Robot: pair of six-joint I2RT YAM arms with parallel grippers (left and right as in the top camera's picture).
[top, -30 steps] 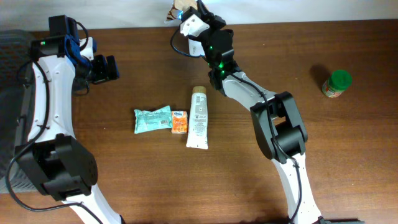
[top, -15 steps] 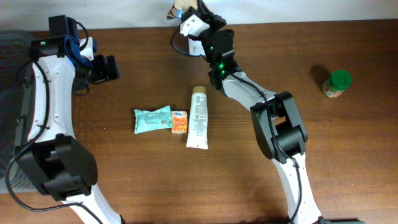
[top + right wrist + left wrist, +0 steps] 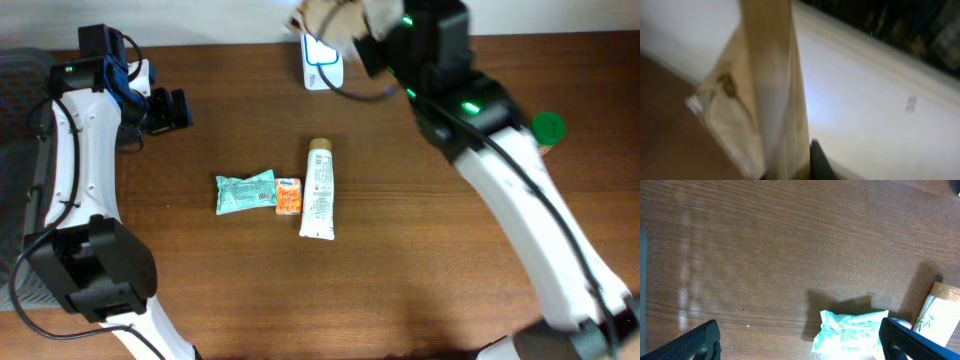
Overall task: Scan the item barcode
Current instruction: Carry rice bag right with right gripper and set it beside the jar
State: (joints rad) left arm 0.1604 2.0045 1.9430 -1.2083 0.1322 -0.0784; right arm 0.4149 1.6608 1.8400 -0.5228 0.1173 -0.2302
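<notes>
Tan flat packet point(image 3: 318, 14) at top centre of the overhead view, apparently pinched in the shut right gripper point(image 3: 342, 20), both heavily blurred. In the right wrist view, seen as a tan sheet-like face point(image 3: 771, 85) rising through the left half of the frame against a pale background, with one dark fingertip point(image 3: 815, 157) at the bottom edge; no barcode legible on the visible side. Just below the packet in the overhead view, a white unit point(image 3: 322, 65) with blue edging, standing on the wooden table point(image 3: 150, 290) and taken here to be the scanner; contact between the two cannot be told. At upper left, left gripper point(image 3: 172, 110) spread wide and holding nothing, well apart from the work. Mid-frame, lying untouched: teal pouch point(image 3: 245, 192), small orange sachet point(image 3: 288, 196) touching its right end, and white tube point(image 3: 320, 190) just beside that. At right, green-capped jar point(image 3: 548, 128), partly hidden by the right arm. Step in hand, by judgement: carrying the gripped packet away from the scanner, with the scan itself not yet confirmed. Next move likely calls for setting the packet down on the table at right and releasing it.
</notes>
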